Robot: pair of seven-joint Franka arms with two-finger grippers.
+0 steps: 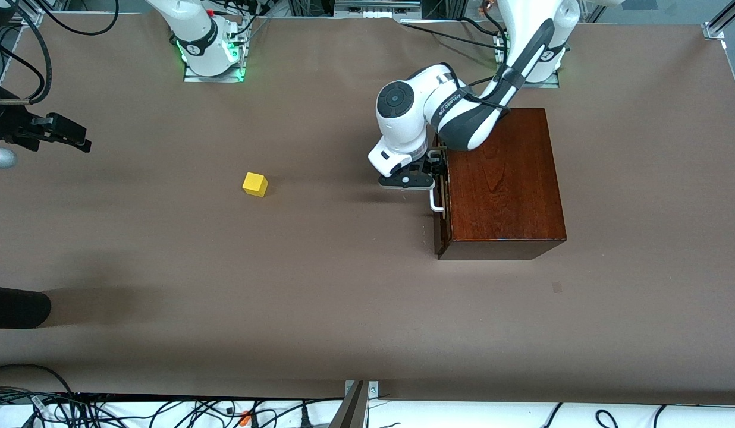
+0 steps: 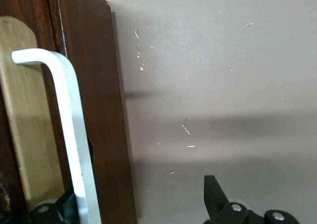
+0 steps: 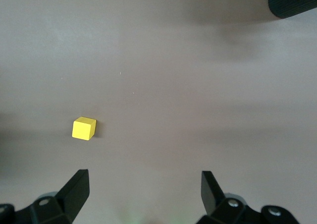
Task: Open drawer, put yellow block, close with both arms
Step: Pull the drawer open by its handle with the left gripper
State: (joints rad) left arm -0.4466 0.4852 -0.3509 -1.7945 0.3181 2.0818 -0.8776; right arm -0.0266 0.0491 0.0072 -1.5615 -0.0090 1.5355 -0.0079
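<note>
The yellow block (image 1: 255, 184) (image 3: 84, 129) lies on the brown table, toward the right arm's end from the box. The dark-brown wooden box (image 1: 504, 178) stands near the left arm's base. Its drawer front (image 1: 440, 238) (image 2: 99, 110) sits close against the box. The white handle (image 1: 436, 205) (image 2: 74, 135) faces the block. My left gripper (image 1: 437, 169) (image 2: 131, 196) is open at the handle, and the bar runs between its fingers, close to one of them. My right gripper (image 1: 70, 135) (image 3: 143, 184) hangs open and holds nothing, high over the table at the right arm's end.
A black round-ended object (image 1: 16, 306) (image 3: 292, 1) pokes onto the table at the right arm's end, nearer to the front camera than the block. Cables (image 1: 165, 410) lie along the table's front edge. Bare brown table (image 1: 344, 285) spreads between block and box.
</note>
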